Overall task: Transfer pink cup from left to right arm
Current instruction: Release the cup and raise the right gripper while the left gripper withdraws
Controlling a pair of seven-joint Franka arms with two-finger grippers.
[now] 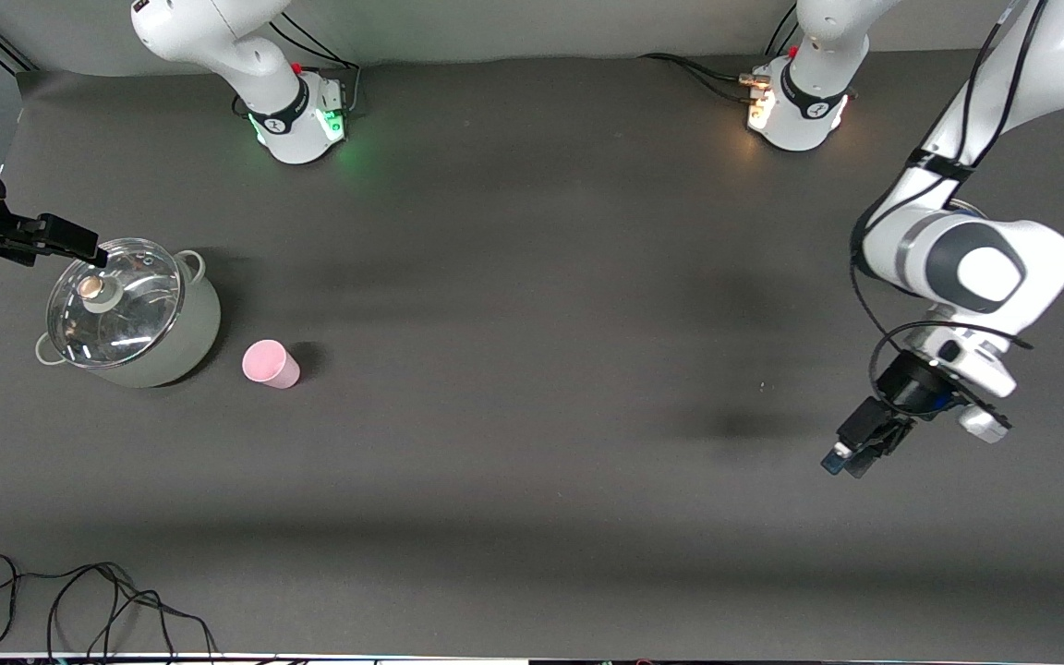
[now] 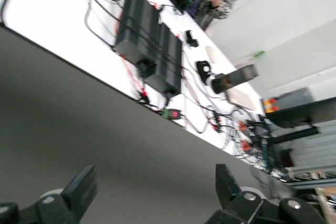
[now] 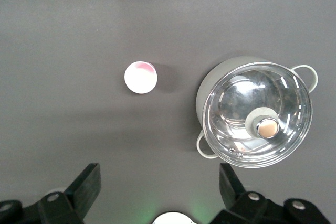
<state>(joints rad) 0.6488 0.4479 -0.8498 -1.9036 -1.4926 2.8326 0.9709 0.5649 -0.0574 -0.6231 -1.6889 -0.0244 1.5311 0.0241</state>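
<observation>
A dark grey table [image 1: 532, 305] fills the front view, with the two arm bases along its upper edge and a loose black cable [image 1: 79, 600] lying at the edge nearest the camera, toward the right arm's end.

At the right arm's end, the right gripper [image 1: 79, 242] hangs over the rim of a pot [image 1: 186, 337]. Its fingers [image 3: 86, 184] stand wide apart and hold nothing, as the right wrist view shows.

The pot is pale grey-green, with two small loop handles, and is closed by a glass lid [image 1: 114, 303] that carries a round knob [image 1: 96, 290]. The right wrist view looks straight down through the lid [image 3: 257, 114]; reflections cover the glass, so what is in the pot cannot be told.

The pink cup [image 1: 271, 363] stands on the table just beside the pot, toward the left arm's end of it and slightly nearer the camera, apart from the pot's wall. In the right wrist view the pink cup [image 3: 140, 77] shows a pale round face with a pink edge; whether it stands mouth up or mouth down cannot be told. Neither gripper touches it.

The middle of the table carries only soft shadows.

At the left arm's end, the left gripper [image 1: 851, 459] hangs in the air over bare table, well apart from the cup. Its fingers [image 2: 84, 187] are spread wide and hold nothing. The left wrist view looks past the table edge to a white bench with black boxes [image 2: 149, 40] and tangled wires.
</observation>
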